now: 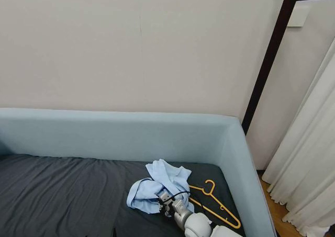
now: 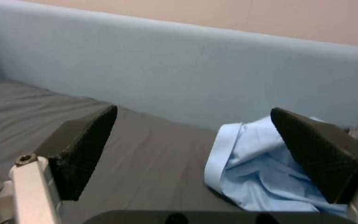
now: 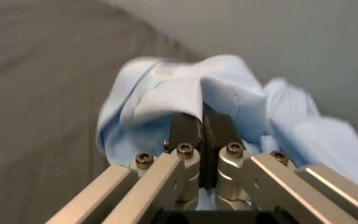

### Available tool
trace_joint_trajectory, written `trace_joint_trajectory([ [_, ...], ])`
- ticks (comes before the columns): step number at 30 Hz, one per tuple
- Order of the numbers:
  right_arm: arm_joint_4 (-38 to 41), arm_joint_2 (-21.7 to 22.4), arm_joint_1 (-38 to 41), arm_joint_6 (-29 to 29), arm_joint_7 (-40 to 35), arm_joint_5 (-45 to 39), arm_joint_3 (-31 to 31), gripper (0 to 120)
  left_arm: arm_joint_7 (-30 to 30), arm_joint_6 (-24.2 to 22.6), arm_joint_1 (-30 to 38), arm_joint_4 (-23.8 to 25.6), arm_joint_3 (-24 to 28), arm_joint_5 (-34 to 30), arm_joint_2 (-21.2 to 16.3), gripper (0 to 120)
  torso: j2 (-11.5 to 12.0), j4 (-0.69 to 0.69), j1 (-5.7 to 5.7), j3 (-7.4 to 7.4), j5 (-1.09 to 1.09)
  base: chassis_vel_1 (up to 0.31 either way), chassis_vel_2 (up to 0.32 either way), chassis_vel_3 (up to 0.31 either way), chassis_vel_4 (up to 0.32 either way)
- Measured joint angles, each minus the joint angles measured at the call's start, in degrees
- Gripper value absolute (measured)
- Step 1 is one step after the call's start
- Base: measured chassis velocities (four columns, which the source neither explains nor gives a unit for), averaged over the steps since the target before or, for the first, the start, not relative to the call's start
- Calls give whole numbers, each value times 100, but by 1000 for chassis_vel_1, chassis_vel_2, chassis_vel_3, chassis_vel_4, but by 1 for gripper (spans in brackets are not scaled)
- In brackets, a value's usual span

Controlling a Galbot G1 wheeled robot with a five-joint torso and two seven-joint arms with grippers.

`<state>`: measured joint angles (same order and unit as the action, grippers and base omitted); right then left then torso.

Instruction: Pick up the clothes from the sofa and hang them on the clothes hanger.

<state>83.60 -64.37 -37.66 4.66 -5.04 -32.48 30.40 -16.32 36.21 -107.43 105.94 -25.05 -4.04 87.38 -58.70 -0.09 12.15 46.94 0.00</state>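
In the head view, you have the blue shirt crumpled on the dark seat cushion of the sofa, near the sofa's right end. An orange hanger lies flat on the cushion just beside the shirt, on the side toward the sofa's right arm. Your right gripper sits at the near edge of the shirt, right against the cloth. A dark pole and a white curtain stand beyond the sofa's right end.

In the left wrist view, your left gripper hangs low over the cushion with its black fingers spread wide and nothing between them. The shirt lies just past one finger, in front of the sofa's backrest.

In the right wrist view, your right gripper has its pads pressed together on a raised fold of the shirt, and the cloth drapes over the tips. The rest of the shirt bunches on the cushion behind.
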Motion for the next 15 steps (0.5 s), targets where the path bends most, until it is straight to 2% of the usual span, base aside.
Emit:
trace_joint_trajectory([
  [6, 907, 503, 321, -168, 211, -458, -128, 0, -2, -9, 17, 8, 2, -40, -20, 97, 0, 0, 0, 0, -1, 0, 0, 0, 0],
  [15, 2043, 1120, 1222, 27, 166, -1506, -302, 0, -12, -9, 54, 48, 2, -91, -49, 97, 0, 0, 0, 0, 0, 0, 0, 0, 0],
])
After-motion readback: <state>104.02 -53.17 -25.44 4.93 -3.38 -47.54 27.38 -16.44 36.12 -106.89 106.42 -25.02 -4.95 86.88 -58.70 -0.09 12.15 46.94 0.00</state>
